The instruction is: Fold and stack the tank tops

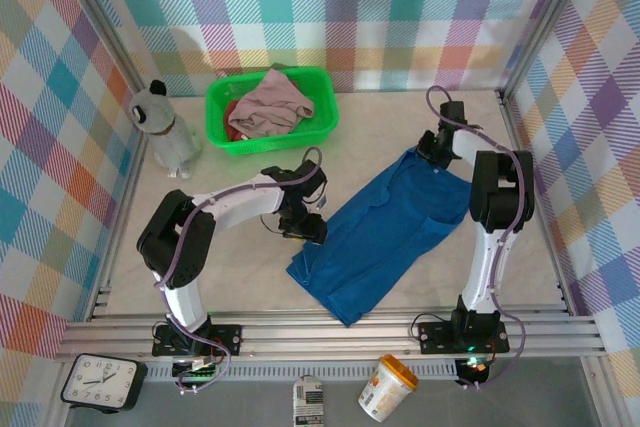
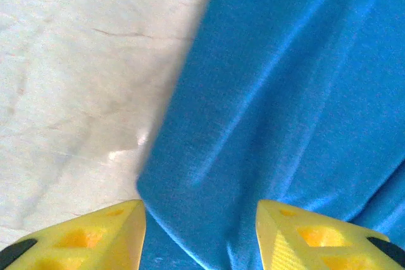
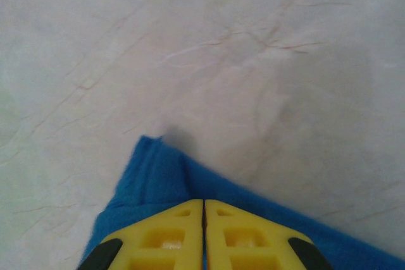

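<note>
My right hand [image 3: 204, 203] pinches the far corner of the blue tank top [image 1: 385, 232], which lies across the middle of the tabletop [image 1: 240, 282]. My left hand [image 2: 199, 213] stands half open astride its edge (holding nothing). I think so thin a pinch may slip when pulled.

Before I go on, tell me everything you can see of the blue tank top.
The blue tank top is soft, fine-textured royal-blue cloth. It lies spread out and mostly flat on the table, slanting from near left to far right, with shallow wrinkles. The right gripper is shut on its far-right corner, which puckers up at the fingertips. The left gripper is open, with its fingers straddling the top's left edge. The top lies apart from the green basket.
</note>
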Controlling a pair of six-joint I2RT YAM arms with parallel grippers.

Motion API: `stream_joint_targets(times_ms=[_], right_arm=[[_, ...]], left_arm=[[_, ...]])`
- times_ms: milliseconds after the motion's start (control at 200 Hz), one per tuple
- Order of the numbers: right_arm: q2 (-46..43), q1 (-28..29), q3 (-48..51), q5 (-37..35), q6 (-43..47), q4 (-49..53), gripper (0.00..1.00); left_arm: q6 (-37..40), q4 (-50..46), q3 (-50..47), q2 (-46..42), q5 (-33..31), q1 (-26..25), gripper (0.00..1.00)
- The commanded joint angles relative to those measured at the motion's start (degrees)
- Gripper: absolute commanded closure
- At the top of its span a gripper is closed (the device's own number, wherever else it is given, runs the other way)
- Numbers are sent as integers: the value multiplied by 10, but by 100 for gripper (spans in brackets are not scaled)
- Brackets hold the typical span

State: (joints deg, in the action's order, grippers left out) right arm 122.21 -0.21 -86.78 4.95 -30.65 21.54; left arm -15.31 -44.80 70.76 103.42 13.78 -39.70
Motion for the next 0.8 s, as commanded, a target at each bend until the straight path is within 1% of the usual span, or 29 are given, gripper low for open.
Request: stream_joint_targets(times_ms=[0,115,185,285,345,450,545,705,795], right_arm=[[-5,-14,8,-5,-8,23,89],[8,-18,-4,15,-7,30,89],[5,-19,-6,27,-2,31,89],[-32,-19,12,32,7,18,88],[-61,-19,29,48,9,14,85],[-114,-14,80,94,-5,10,77],[-163,-3,142,134,-22,5,71],[-245,55,259,164,-52,-7,68],[-288,89,322,164,-72,-19,68]], left_arm=[[20,-12,15,21,-2,10,51],[23,-3,11,44,14,11,52],[27,-1,6,53,10,10,53],[34,-7,3,58,5,11,56],[36,-9,0,57,4,12,57],[41,-19,-3,56,2,15,60],[39,-21,-7,47,16,20,65],[13,-17,-25,30,59,19,65],[2,-21,-41,0,57,19,61]])
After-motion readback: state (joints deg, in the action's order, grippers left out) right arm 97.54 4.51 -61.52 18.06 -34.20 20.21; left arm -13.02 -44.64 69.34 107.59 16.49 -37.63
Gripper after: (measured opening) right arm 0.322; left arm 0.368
